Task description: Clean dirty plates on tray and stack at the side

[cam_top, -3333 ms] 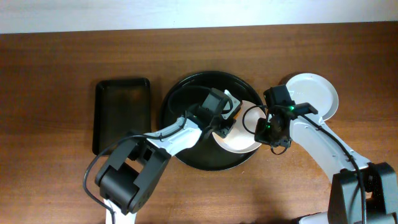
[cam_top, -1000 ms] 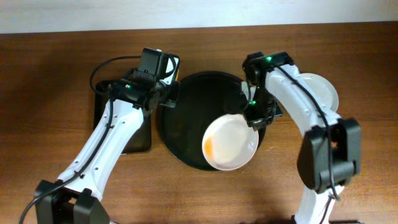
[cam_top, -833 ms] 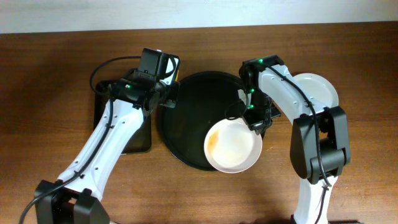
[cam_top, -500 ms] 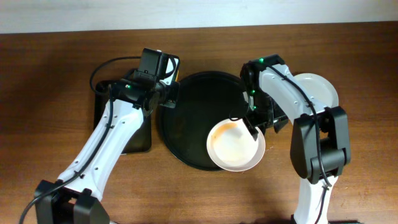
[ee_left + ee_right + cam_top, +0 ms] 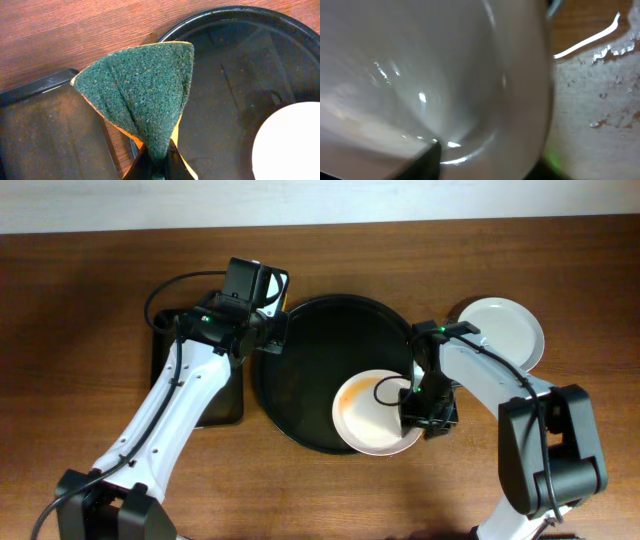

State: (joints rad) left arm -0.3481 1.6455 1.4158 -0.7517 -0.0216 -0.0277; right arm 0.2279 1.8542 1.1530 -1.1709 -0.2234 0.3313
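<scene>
Right jaws have dropped onto the white plate, grip unclear; left jaws pinch the sponge tight.

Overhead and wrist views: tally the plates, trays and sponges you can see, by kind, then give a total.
Plates: 2 (smeared plate, side plate)
Trays: 2 (round tray, rectangular tray)
Sponges: 1 (sponge)
Total: 5

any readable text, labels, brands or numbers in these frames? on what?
None readable.
No print, label or number shows on the sponge, round tray, smeared plate, clean plate or rectangular tray.
The right wrist view is too blurred to read anything.
</scene>
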